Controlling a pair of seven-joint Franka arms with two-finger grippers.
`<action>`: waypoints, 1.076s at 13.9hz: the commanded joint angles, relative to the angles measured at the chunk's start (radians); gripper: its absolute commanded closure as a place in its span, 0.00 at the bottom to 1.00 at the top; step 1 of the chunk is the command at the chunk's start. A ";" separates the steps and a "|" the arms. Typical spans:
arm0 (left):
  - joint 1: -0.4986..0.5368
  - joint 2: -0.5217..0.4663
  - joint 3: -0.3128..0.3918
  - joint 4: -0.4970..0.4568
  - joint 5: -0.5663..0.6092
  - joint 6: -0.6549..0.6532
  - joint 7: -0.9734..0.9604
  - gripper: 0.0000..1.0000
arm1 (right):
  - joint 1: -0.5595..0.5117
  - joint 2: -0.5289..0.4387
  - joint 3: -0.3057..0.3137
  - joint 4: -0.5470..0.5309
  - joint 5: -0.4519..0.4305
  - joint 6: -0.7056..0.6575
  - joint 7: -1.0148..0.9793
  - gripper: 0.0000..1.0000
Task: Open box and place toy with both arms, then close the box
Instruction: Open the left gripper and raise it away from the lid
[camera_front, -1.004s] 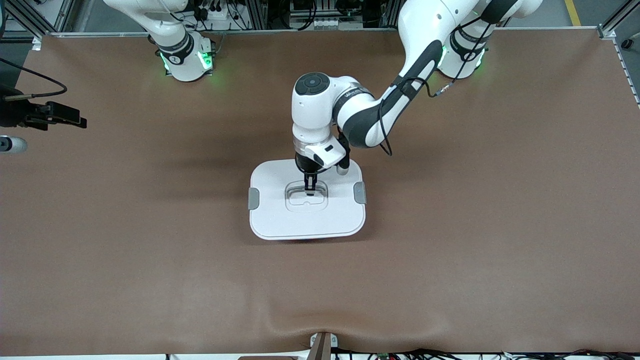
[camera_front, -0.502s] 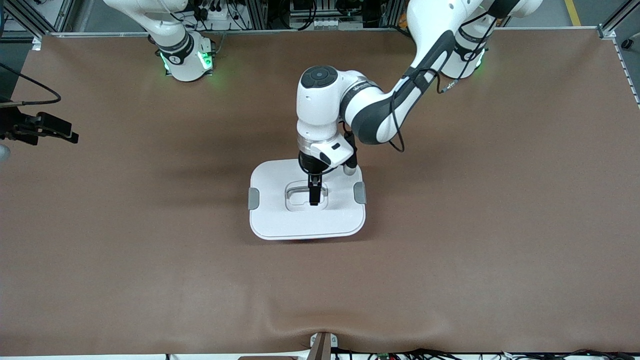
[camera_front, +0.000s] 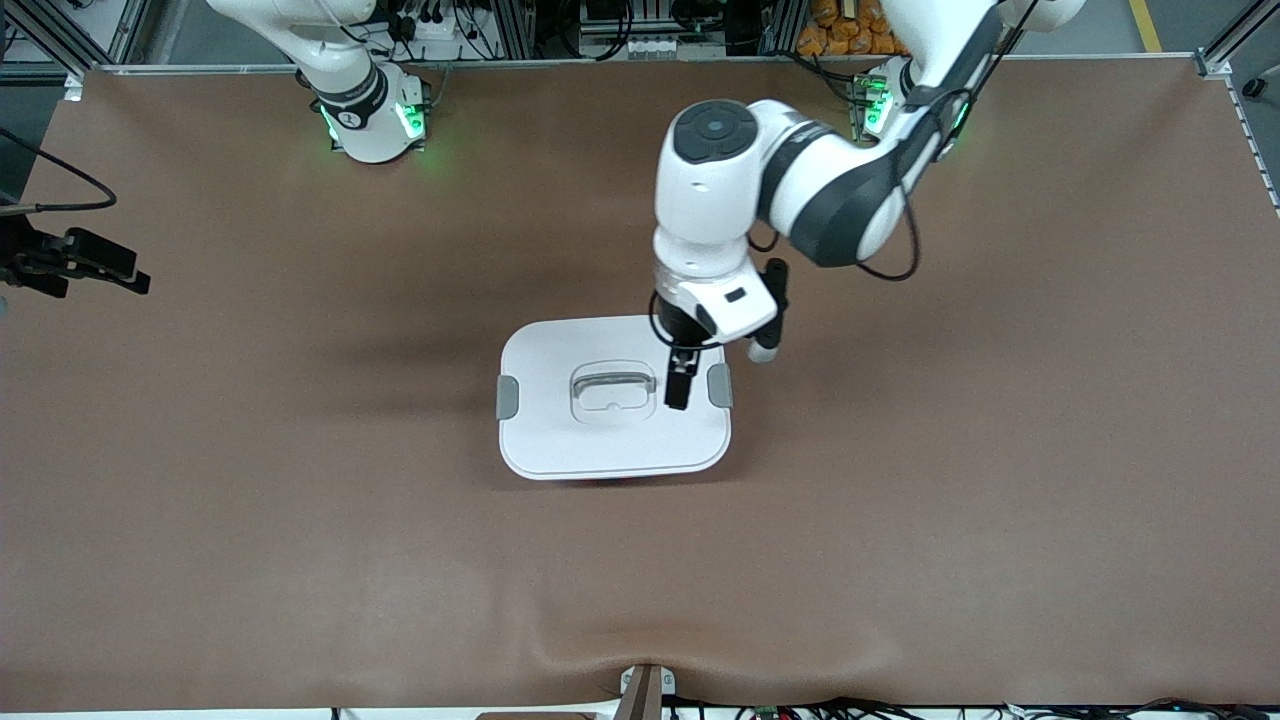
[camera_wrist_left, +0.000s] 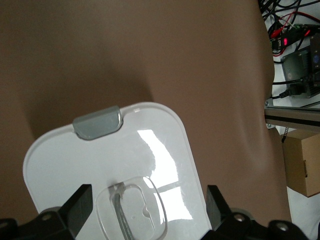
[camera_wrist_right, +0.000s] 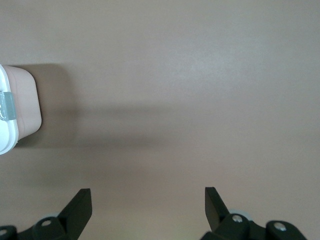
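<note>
Two grippers show here, and both stand with their fingers spread and nothing between them. At the right arm's end of the table, the right gripper (camera_front: 135, 280) hangs at the edge of the front view, well apart from the box (camera_front: 614, 470); its wrist view shows only bare brown table (camera_wrist_right: 200, 75) under the spread fingers (camera_wrist_right: 80, 202), with a pink corner of the box and one grey clip (camera_wrist_right: 6, 106) just in sight. This arm waits.

Toward the middle, the box sits shut, its white lid (camera_front: 560, 430) flat on top, a grey end clip (camera_front: 507, 397) at either short end and the recessed handle (camera_front: 612, 388) in the centre. The lid's long axis runs from one arm's end of the table to the other. The toy is not visible in any view; whether it lies inside cannot be told, since the lid covers the tub.

The left gripper (camera_front: 680, 385) hangs over the lid, between the handle and the clip (camera_front: 719, 385) at the left arm's end, touching neither that I can see. In its wrist view the handle (camera_wrist_left: 131, 207) lies between the spread fingers (camera_wrist_left: 80, 205).

Judging from this, the closing looks done, with the left arm by far the nearer should the lid need anything further.
</note>
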 joint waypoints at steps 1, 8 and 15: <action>0.080 -0.083 -0.006 -0.021 -0.097 -0.074 0.222 0.00 | -0.013 0.013 0.012 0.032 0.007 -0.017 -0.005 0.00; 0.236 -0.186 -0.006 -0.023 -0.167 -0.294 0.779 0.00 | -0.003 0.015 0.015 0.032 0.013 -0.039 0.004 0.00; 0.376 -0.252 -0.006 -0.024 -0.167 -0.421 1.144 0.00 | -0.003 -0.018 0.015 0.012 0.004 -0.040 0.080 0.00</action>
